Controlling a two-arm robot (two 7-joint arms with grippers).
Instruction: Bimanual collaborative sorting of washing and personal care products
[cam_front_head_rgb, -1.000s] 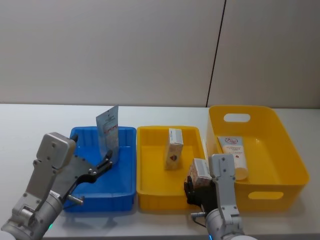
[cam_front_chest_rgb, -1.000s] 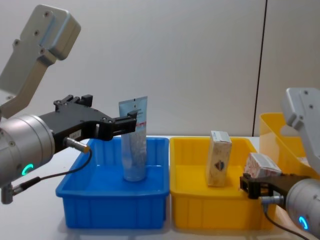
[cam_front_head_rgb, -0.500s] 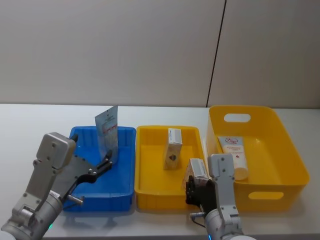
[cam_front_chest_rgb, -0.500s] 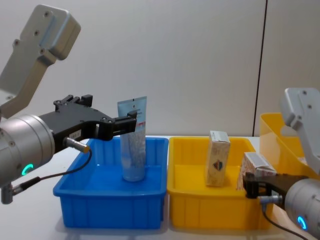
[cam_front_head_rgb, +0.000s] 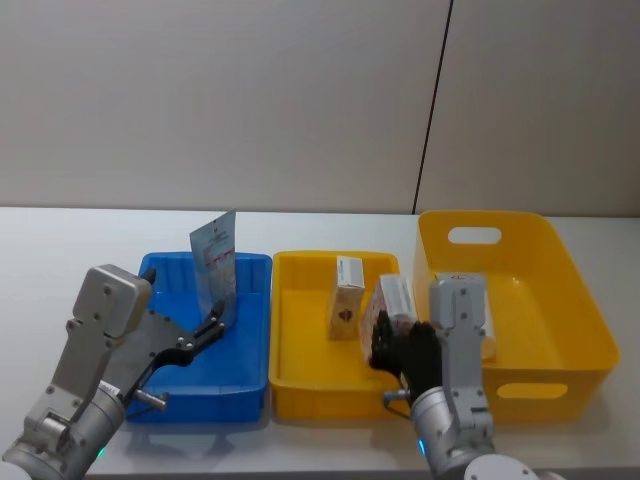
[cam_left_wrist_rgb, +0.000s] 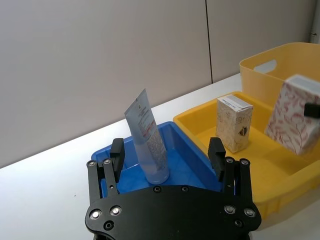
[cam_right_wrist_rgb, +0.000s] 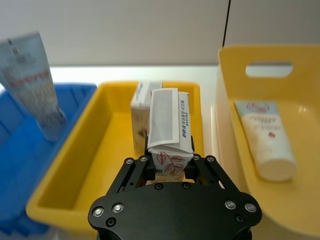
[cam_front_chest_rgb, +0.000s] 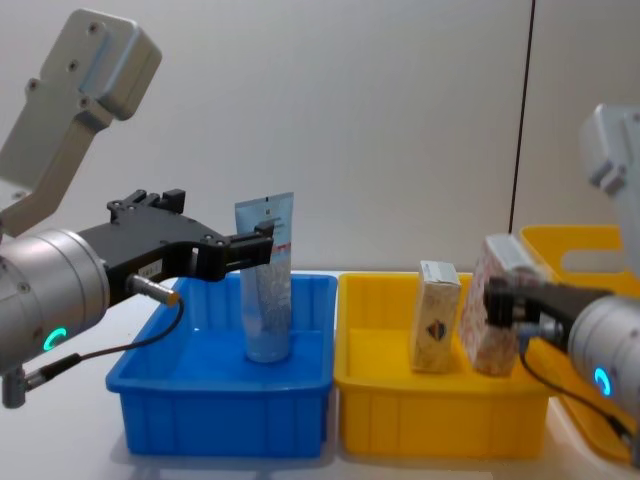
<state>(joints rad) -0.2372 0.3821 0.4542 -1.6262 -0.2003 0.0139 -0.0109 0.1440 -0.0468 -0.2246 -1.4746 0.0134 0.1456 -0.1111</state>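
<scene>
Gripping the white carton with red-orange leaf print (cam_right_wrist_rgb: 169, 131), the right claw (cam_right_wrist_rgb: 170, 167) holds it above the small yellow tray (cam_front_head_rgb: 300, 372), just beside the upright cream carton (cam_front_head_rgb: 346, 297). Swinging it could topple that carton. The left claw (cam_left_wrist_rgb: 167, 156) hangs released around the standing pale-blue tube (cam_left_wrist_rgb: 148, 137) in the blue tray (cam_front_chest_rgb: 190, 415).

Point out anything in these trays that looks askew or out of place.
The pale-blue tube stands on its cap in the blue tray, leaning, between the open fingers of the left claw. The right claw holds the white carton tilted above the yellow tray. Nothing looks spilled or damaged.
</scene>
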